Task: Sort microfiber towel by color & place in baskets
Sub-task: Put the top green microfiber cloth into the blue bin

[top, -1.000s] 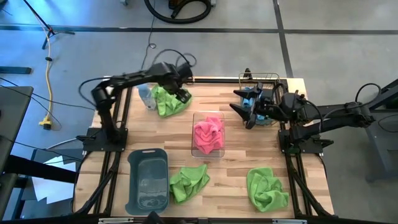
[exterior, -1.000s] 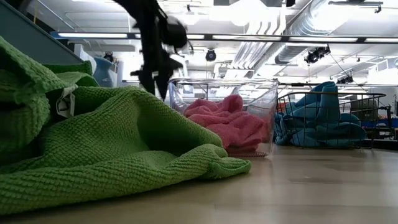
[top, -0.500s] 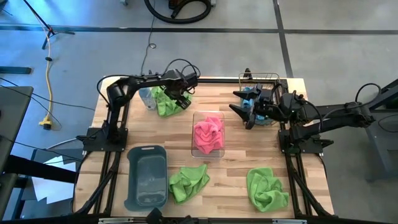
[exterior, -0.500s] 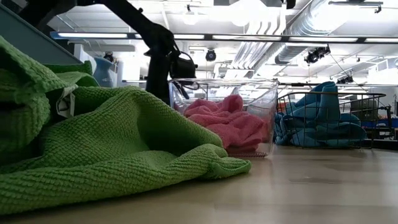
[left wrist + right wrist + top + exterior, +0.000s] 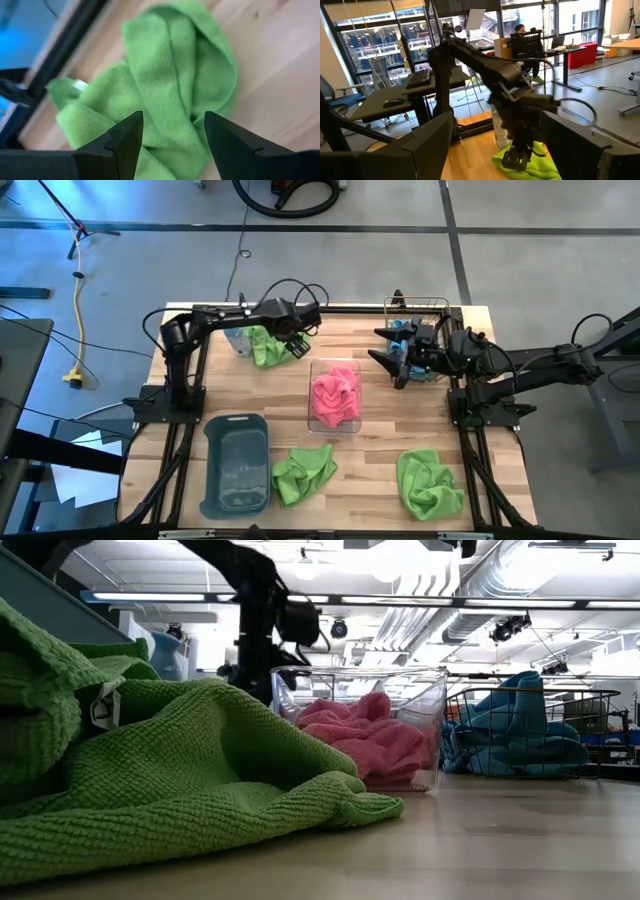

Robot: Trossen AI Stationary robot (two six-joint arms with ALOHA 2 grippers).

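Hovering farther left: left hand (image 5: 297, 343)

Pale bottle (image 5: 234, 338) at the table's far left edge mostly hidden behind the left arm and a green towel (image 5: 267, 346). Wire basket (image 5: 432, 307) partly covered by the right gripper (image 5: 385, 366). Near green towel (image 5: 150, 780) cut off at the low view's edge, concealing the grey tub. Distant person (image 5: 519, 28) too small to make out.
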